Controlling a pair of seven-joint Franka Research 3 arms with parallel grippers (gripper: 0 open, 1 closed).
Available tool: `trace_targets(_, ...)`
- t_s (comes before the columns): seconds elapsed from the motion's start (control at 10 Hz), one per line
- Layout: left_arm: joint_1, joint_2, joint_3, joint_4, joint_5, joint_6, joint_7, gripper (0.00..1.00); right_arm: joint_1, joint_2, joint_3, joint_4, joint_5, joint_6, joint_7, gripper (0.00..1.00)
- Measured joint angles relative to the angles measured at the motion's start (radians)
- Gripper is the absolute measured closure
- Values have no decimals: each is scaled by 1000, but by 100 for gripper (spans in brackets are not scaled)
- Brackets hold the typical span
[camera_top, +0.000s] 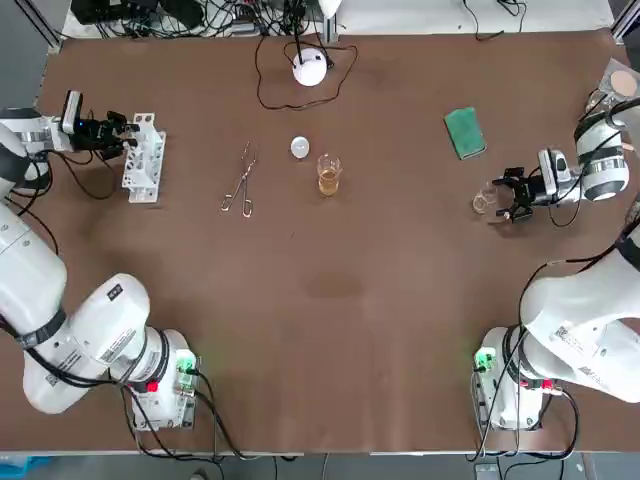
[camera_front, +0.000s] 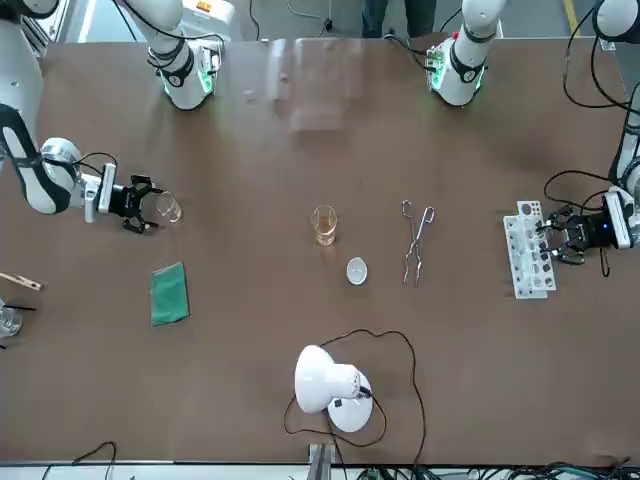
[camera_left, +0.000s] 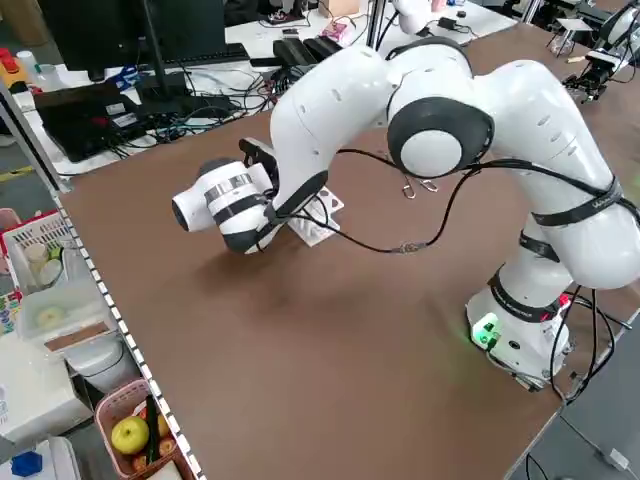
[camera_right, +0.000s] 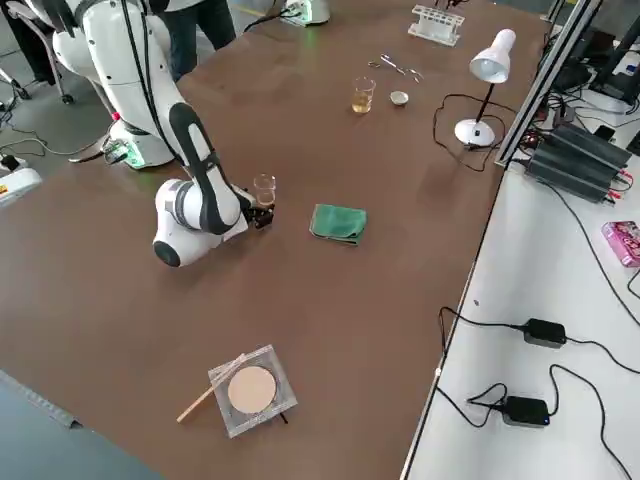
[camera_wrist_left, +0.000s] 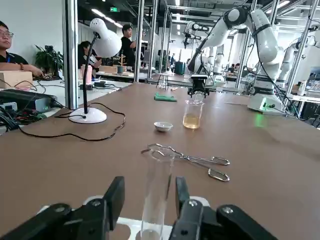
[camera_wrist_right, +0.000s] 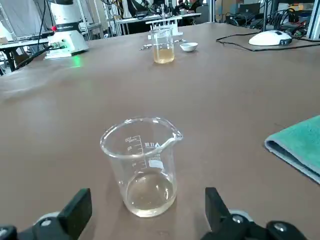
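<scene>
**Both grippers close to glassware, loads of free table in the middle**

The left gripper (camera_top: 124, 137) is way out by the left edge of the table (camera_top: 330, 300), at the white tube rack (camera_top: 145, 160). The arm is folded back on itself, with the wrist lying flat and low and the fingers pointing in toward the middle. A test tube (camera_wrist_left: 159, 170) stands upright in the rack, right between the fingers. They're only partly open, and a gap still shows on one side of the tube, so it isn't clamped.

The right gripper (camera_top: 510, 195) is near the right edge, also held low and level and also pointing inward. It's spread wide, with a small beaker (camera_wrist_right: 145, 165) standing on the table just ahead of the fingertips. There's clear space on both sides and nothing is gripped. The beaker has a little liquid in the bottom.

As for room, a green cloth (camera_top: 464, 132) lies near that beaker on the far side. Tongs (camera_top: 240, 180), a little white dish (camera_top: 300, 148) and a beaker of amber liquid (camera_top: 328, 175) sit mid-table, well apart from both grippers. A lamp (camera_top: 310, 68) stands by the far edge. The stretch from there back to the arm bases is bare.
</scene>
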Motion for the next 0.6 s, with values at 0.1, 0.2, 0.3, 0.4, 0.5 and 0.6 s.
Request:
trace_targets(0.1,0,0,-1,-1,0,0,0,52,0,10,2,0,5,0,-4,0)
trace_targets(0.2,0,0,-1,-1,0,-2,0,54,0,20,5,0,6,0,-8,0)
trace_targets(0.3,0,0,-1,-1,0,-7,0,56,1,27,8,0,11,-3,-10,0)
trace_targets(0.4,1,0,-1,-1,-2,-10,0,58,1,32,10,0,19,-11,-13,0)
trace_targets(0.5,3,1,-1,-4,-13,-14,0,59,1,35,11,0,25,-23,-14,0)
trace_targets(0.6,4,6,-1,-7,-24,-19,0,59,1,35,12,0,26,-31,-14,0)
